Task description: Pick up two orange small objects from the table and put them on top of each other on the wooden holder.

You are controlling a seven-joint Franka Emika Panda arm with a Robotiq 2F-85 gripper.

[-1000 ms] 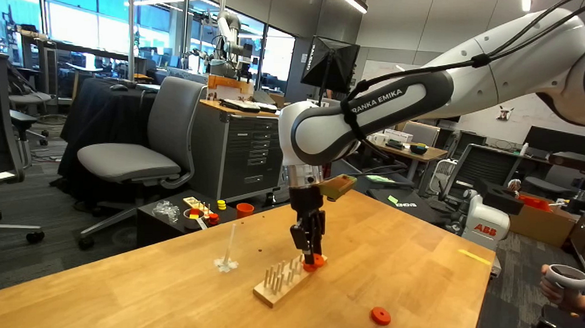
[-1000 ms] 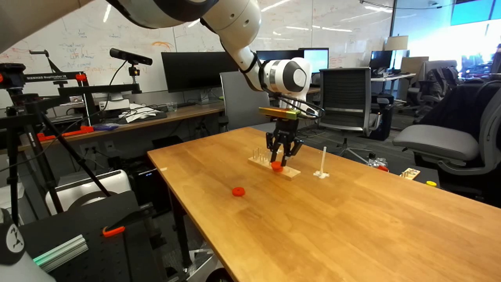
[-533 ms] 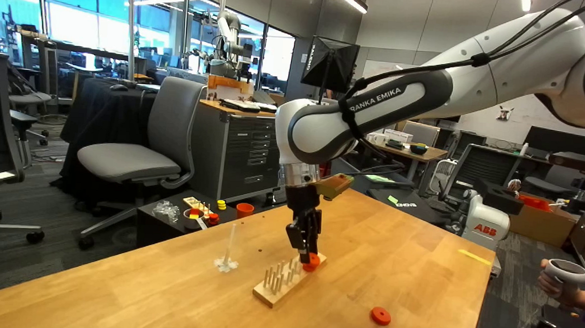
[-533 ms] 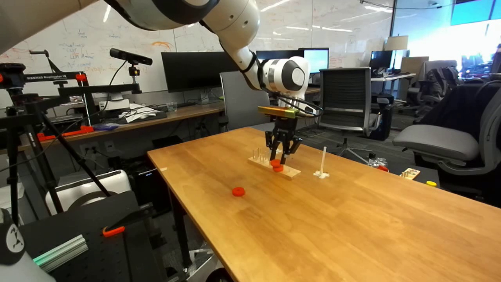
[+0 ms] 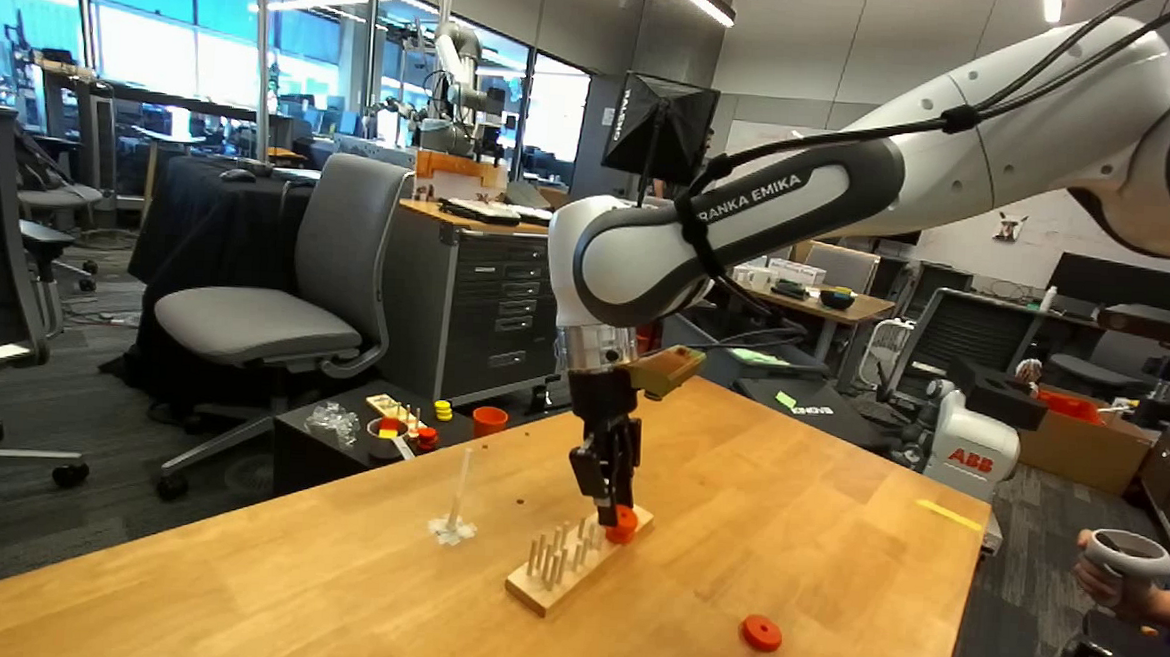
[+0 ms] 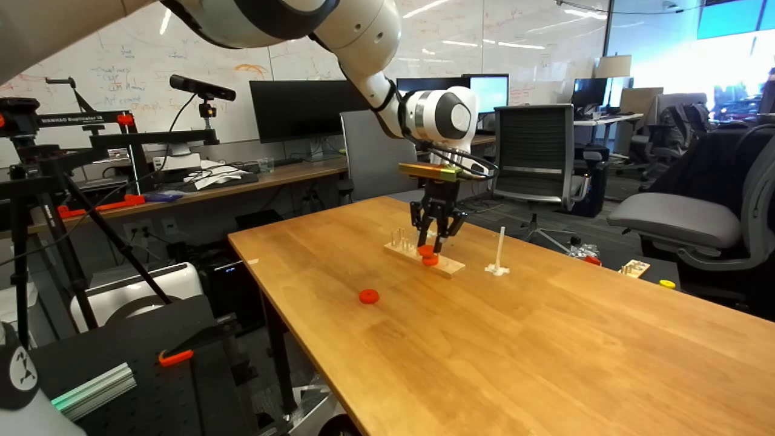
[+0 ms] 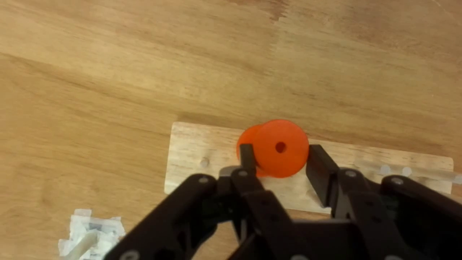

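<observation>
My gripper is shut on an orange disc with a centre hole, one finger on each side. It holds the disc just above a lower orange disc on the wooden holder. In the wrist view the held disc is offset to the right of the lower disc and covers most of it. In an exterior view the held disc shows over the lower disc. A third orange disc lies on the table, also in an exterior view.
Several thin pegs stand on the holder's other end. A thin upright stem is taped to the table beside the holder, also in the wrist view. A black side table with small parts stands beyond the table's edge.
My gripper has shifted a little to the side with the held disc. The third disc has not moved.
</observation>
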